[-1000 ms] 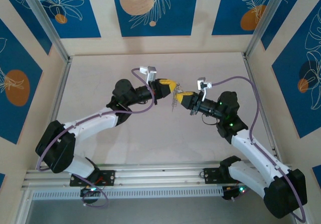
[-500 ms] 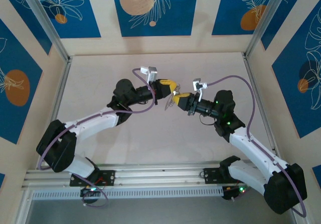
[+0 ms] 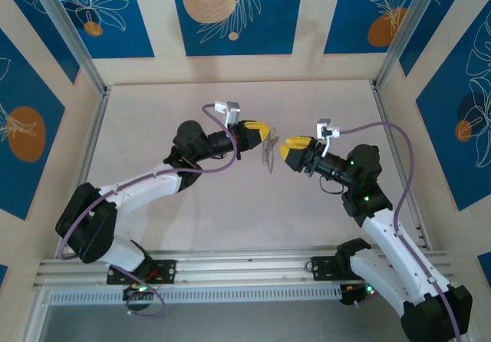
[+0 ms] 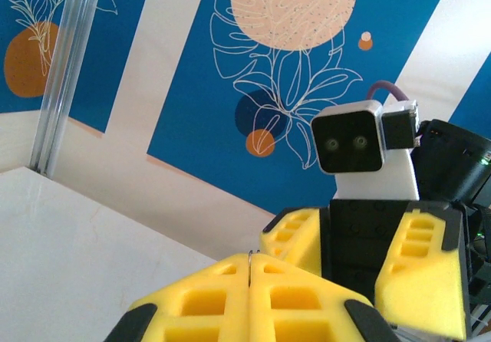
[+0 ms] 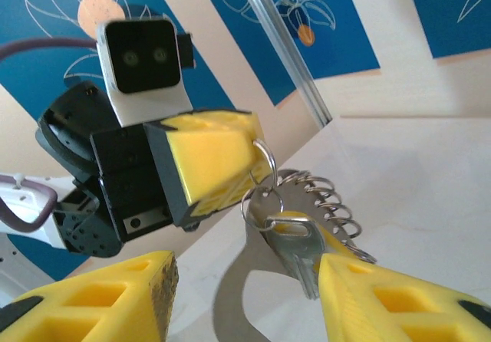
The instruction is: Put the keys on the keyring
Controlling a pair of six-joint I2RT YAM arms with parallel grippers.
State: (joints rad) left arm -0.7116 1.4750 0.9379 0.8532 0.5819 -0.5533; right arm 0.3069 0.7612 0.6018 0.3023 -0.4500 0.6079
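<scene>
The keyring (image 5: 270, 158) sits just above the middle of the right wrist view. It is a thin grey wire loop, and only a short curved stretch of it pokes out past the yellow pads that pinch it. The keys (image 5: 295, 246) hang from that arc. One flat silvery key points down at centre frame, and a row of small wire rings fans off to the right of it. In the overhead view the bunch (image 3: 268, 156) dangles as a short jagged string just above centre, clear of the pale surface (image 3: 230, 212).

The left tool (image 3: 265, 133) holds the loop with its pads pressed flat together. In its own wrist view the two yellow pads meet at the bottom centre of the frame (image 4: 250, 269), with a sliver of wire showing in the seam. In the right wrist view the same tool (image 5: 230, 158) comes in from the left of the frame, under its white camera block (image 5: 142, 47).

The right tool (image 3: 286, 146) faces it from the right of centre in the overhead view. It is near the keys but apart from them, and its jaws stand well apart with nothing between them. Its own view shows one yellow finger at the lower left corner and one at the lower right (image 5: 245, 281), with the key hanging in the gap above them. I cannot tell whether the key brushes the right-hand finger.

Blue leaf-patterned wall panels (image 3: 230, 12) run along the top of the overhead view.
</scene>
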